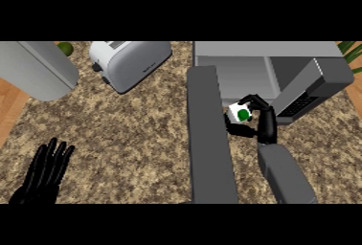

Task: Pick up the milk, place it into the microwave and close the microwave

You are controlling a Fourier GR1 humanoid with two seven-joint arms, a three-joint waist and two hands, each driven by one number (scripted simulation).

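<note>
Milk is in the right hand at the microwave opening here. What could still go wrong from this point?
1. The milk carton sits at the microwave opening's front edge, with the right hand curled round it; released here, it might tip out instead of landing inside.
2. The open door stands close beside that hand; pulling back could bump it.
3. The left hand rests far off, so closing the door probably falls to the right hand.

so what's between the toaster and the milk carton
In the head view, speckled counter and then the open microwave door separate toaster from milk carton.
</note>
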